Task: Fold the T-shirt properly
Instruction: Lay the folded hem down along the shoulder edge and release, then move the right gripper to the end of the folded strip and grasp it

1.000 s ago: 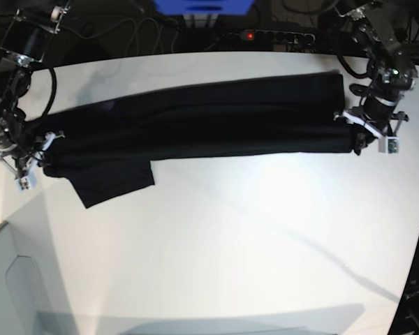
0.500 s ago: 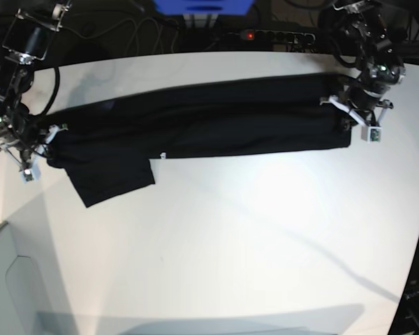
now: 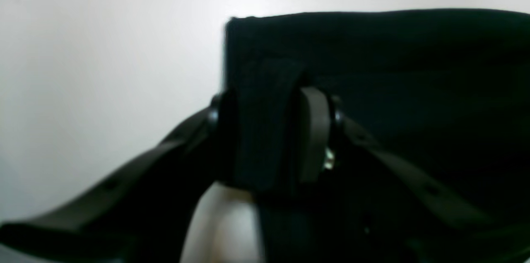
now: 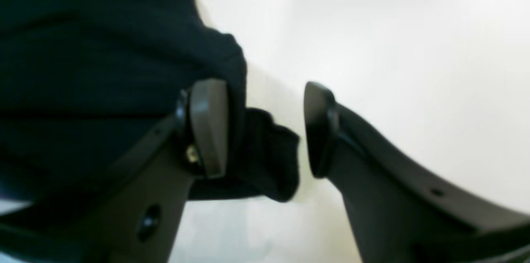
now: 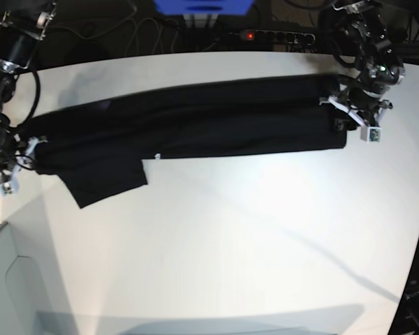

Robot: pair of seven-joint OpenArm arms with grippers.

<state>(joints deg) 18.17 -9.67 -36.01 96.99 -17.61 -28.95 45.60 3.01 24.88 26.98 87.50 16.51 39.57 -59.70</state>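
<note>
T-shirt (image 5: 195, 125): folded lengthwise into a long black band across the far half of the white table (image 5: 230, 237).
Handling: soft, limp, light; likely to sag and slide, so take it at the end hems.
Left gripper (image 3: 273, 138): jaws apart, a fabric fold between them.
Right gripper (image 4: 265, 130): spread, cloth beside 1 finger.
Room: wide bare tabletop in front of the band.

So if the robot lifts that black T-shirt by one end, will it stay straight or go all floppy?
Probably floppy: the T-shirt lies flat in soft folds on the white table. Its sleeve would likely dangle, as it already sticks out loose. It probably won't slip easily, since the fabric looks matte.
</note>
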